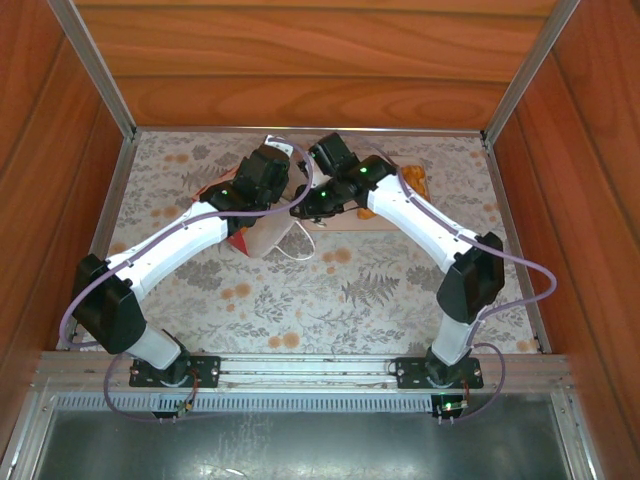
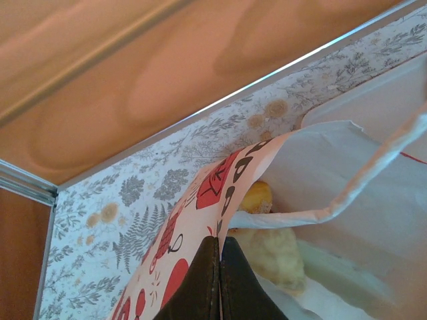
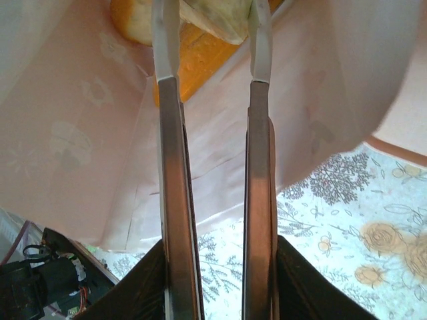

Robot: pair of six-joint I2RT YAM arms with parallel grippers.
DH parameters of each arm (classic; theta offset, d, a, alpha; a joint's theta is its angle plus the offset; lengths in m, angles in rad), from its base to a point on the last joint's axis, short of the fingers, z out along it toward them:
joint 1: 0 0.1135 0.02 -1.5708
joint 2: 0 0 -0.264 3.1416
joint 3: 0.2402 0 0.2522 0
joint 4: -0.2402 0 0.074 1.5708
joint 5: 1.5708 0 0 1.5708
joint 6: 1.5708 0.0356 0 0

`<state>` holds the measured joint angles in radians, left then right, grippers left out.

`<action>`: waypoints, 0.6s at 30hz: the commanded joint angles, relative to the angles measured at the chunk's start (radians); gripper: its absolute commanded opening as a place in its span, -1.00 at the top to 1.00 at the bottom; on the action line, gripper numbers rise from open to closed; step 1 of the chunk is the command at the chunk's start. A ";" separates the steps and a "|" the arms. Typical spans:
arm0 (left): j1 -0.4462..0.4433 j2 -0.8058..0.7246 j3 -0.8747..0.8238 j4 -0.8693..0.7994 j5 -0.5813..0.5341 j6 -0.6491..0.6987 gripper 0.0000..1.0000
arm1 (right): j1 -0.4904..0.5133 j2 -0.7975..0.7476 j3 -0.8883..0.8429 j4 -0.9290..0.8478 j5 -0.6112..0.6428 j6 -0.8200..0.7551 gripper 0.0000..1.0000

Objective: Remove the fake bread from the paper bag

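1. Left gripper (image 2: 219, 270): jaws clenched on the rim of the paper bag (image 2: 200, 200), pinching its printed wall.
2. Right gripper (image 3: 220, 250): clamped on the metal tongs (image 3: 175, 200), whose two arms reach into the bag's mouth.
3. Inside the bag, the tong tips sit one on each side of a pale roll of the fake bread (image 3: 215, 17). An orange piece (image 3: 193, 63) lies just beside it.
4. Deeper in the bag: two yellow pieces (image 2: 273, 257).
5. Across the bag's mouth: cord handle (image 2: 373, 160).
6. Under the bag: floral table cover (image 1: 300, 300).
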<state>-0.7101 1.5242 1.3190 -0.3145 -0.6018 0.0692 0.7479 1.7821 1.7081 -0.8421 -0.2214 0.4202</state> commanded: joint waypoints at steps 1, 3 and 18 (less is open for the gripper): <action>-0.010 0.013 0.041 0.017 -0.029 -0.021 1.00 | 0.014 -0.046 0.035 -0.086 0.045 -0.003 0.99; -0.010 0.014 0.045 0.017 -0.035 -0.019 1.00 | 0.017 -0.048 0.052 -0.150 0.072 -0.001 1.00; -0.011 0.019 0.054 0.015 -0.082 0.012 1.00 | 0.027 -0.294 0.008 -0.281 0.180 0.008 1.00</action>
<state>-0.7128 1.5352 1.3361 -0.3145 -0.6521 0.0750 0.7666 1.5295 1.7237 -1.0916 -0.0795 0.4213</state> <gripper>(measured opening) 0.047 0.338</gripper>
